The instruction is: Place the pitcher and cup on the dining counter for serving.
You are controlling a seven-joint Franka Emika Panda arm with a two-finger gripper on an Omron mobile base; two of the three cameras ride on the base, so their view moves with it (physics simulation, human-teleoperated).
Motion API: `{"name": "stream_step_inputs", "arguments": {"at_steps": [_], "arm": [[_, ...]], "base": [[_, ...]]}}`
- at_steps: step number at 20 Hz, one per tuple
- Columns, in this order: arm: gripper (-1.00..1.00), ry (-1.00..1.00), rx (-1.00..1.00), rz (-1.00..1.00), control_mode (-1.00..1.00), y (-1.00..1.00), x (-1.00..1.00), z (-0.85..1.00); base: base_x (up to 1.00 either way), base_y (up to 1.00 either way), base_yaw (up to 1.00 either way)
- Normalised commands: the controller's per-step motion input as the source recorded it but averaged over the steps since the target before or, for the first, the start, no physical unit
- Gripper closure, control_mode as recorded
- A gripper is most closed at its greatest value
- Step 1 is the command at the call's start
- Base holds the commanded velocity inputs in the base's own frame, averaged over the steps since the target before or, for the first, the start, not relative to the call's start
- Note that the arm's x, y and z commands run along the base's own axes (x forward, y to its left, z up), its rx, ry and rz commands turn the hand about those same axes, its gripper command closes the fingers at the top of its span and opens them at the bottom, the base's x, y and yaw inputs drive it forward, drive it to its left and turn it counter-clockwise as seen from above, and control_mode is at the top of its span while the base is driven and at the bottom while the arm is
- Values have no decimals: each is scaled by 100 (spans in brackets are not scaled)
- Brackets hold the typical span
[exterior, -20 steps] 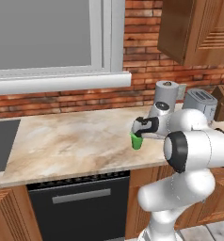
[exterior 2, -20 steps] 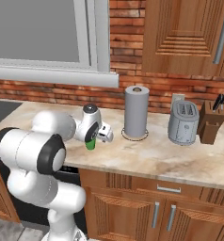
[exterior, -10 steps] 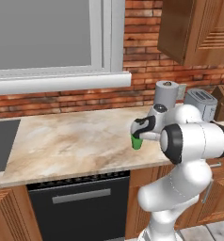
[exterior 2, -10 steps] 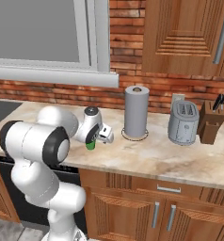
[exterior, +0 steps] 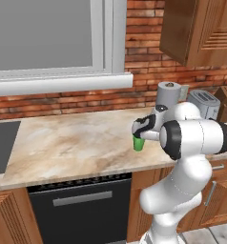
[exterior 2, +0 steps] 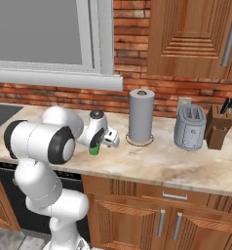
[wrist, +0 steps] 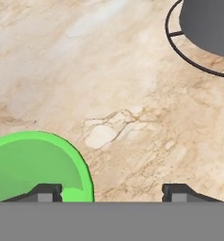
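The cup (exterior: 139, 143), a small bright-green tumbler, stands upright on the marbled wall counter (exterior: 72, 147) below the window. My gripper (exterior: 140, 135) hangs right over it, pointing down. In the hand view the cup (wrist: 34, 164) sits at the lower left, with its rim under the left fingertip (wrist: 45, 192). The right fingertip (wrist: 180, 192) is far off over bare stone, so the gripper (wrist: 112, 193) is open and grips nothing. From the right base view the cup (exterior 2: 93, 149) peeks out below the gripper (exterior 2: 97, 144). The pitcher and the dining counter are out of view.
A pale roll on a ring stand (exterior 2: 141, 116) stands just right of the cup, and its base ring (wrist: 198, 47) shows in the hand view. Further right are a toaster (exterior 2: 190, 127) and a knife block (exterior 2: 220, 128). A dark panel (exterior: 1, 145) lies at the counter's left end.
The arm's elbow has swung in toward the cup while the hand stays over it. The cup has not moved.
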Motion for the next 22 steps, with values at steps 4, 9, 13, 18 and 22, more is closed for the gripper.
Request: {"name": "stream_step_inputs", "arguments": {"at_steps": [4, 9, 13, 18, 22], "arm": [[100, 0, 0, 0, -100, 0, 0, -13], [100, 0, 0, 0, -100, 0, 0, 0], [100, 0, 0, 0, -100, 6, -8, -2], [100, -3, 0, 0, -100, 2, -48, 15], [100, -17, 0, 1, -100, 0, -92, 56]], "base": [[0, 0, 0], [0, 0, 0], [0, 0, 0], [0, 0, 0], [0, 0, 0]]}}
